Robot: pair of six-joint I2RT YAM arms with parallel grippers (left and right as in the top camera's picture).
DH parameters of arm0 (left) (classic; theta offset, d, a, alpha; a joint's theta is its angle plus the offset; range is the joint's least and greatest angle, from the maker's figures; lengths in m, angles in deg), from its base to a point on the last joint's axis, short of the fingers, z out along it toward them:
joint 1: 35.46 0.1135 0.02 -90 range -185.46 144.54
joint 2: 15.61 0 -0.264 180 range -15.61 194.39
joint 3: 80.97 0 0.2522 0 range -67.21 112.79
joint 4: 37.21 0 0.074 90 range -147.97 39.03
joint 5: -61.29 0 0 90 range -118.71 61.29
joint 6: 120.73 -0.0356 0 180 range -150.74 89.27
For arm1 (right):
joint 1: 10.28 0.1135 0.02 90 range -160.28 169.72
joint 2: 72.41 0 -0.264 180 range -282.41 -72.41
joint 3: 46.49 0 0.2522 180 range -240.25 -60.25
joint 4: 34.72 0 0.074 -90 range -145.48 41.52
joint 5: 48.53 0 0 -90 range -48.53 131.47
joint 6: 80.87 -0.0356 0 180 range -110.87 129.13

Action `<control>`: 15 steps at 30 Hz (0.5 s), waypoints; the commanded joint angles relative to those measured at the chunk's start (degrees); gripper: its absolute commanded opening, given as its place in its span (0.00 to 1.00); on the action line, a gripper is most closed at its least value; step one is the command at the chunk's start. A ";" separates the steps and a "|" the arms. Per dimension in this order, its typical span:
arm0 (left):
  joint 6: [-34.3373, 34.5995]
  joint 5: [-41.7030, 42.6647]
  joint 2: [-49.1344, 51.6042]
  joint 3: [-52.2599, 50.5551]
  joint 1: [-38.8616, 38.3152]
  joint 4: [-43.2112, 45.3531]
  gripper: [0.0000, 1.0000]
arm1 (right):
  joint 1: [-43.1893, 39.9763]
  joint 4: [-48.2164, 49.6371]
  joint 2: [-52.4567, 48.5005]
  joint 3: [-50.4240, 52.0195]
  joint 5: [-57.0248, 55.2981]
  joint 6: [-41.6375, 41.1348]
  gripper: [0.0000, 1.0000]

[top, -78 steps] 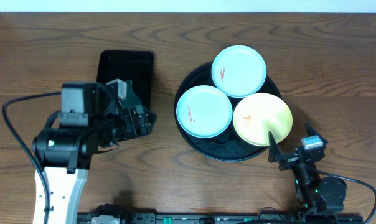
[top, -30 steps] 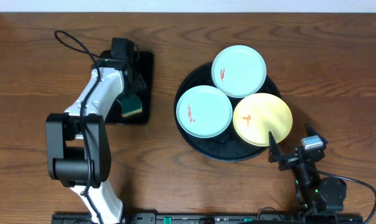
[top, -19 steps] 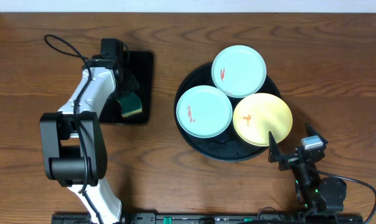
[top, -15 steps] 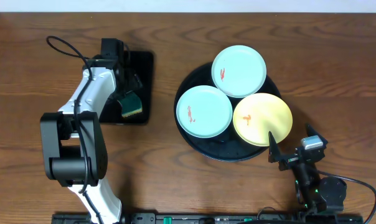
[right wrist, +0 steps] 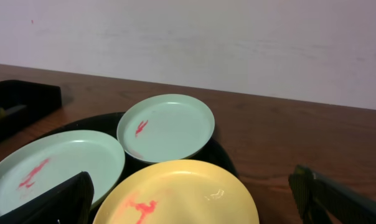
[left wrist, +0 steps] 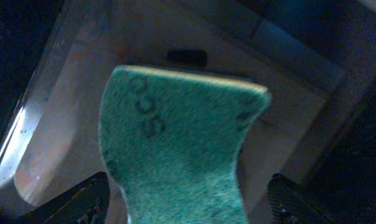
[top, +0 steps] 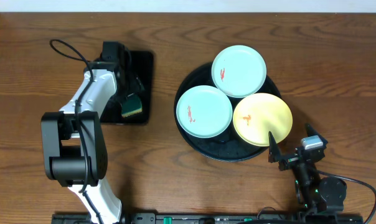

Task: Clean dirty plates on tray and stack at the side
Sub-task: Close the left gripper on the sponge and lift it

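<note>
Three plates lie on the round black tray (top: 222, 152): a mint-green plate (top: 238, 70) at the back, a mint-green plate (top: 204, 111) at the left and a yellow plate (top: 262, 119) at the right, each with an orange-red smear. My left gripper (top: 131, 93) is open over a green sponge (top: 132, 106). In the left wrist view the sponge (left wrist: 182, 137) sits between the spread fingers (left wrist: 188, 208), with gaps on both sides. My right gripper (top: 291, 155) is open and empty just in front of the yellow plate (right wrist: 182, 193). Both mint plates, back (right wrist: 166, 127) and left (right wrist: 51, 168), show in the right wrist view.
The sponge lies in a small rectangular black tray (top: 144, 62) left of the round tray; its wet-looking floor (left wrist: 63, 124) shows in the left wrist view. A black cable (top: 66, 46) loops behind the left arm. Bare wooden table (top: 337, 74) lies right of the round tray.
My left arm has swung from the front left out to the rectangular tray and is still moving over the sponge. The plates and my right arm have not moved.
</note>
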 commanded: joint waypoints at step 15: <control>-0.15 -1.75 0.37 -3.04 0.09 0.59 0.77 | 0.42 -0.22 0.33 0.13 -0.26 0.70 0.99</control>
